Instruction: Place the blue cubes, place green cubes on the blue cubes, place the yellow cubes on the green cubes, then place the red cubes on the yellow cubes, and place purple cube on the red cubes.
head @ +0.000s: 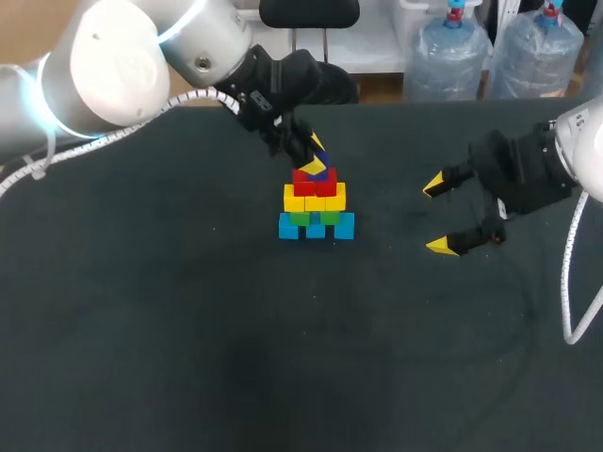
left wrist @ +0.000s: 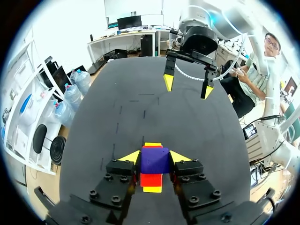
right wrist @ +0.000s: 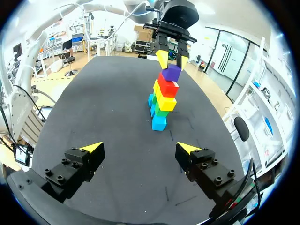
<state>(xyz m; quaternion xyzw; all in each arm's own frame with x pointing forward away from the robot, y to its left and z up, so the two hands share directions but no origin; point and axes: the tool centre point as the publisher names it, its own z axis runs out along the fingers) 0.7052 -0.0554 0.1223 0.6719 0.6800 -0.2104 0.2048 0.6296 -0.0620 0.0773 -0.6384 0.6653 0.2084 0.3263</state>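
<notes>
My left hand [left wrist: 154, 156] is clamped on the purple cube [right wrist: 171, 72] atop the red cubes [head: 315, 185]; my right hand [head: 437, 215] stands well right, fingers apart.

The cubes stood as one small tower near the middle of the dark table [head: 188, 330]. At the base three blue cubes [head: 317, 229] lay in a row with slight gaps between them. Green cubes [head: 300, 218] sat on the blue ones, largely hidden under a wider row of yellow cubes [head: 316, 201]. Two red cubes [head: 305, 183] rested side by side on the yellow row. The purple cube [left wrist: 154, 160] was at the very top, touching the red cubes and turned slightly askew, gripped from two sides by the yellow fingertips of the left gripper [left wrist: 154, 158].
</notes>
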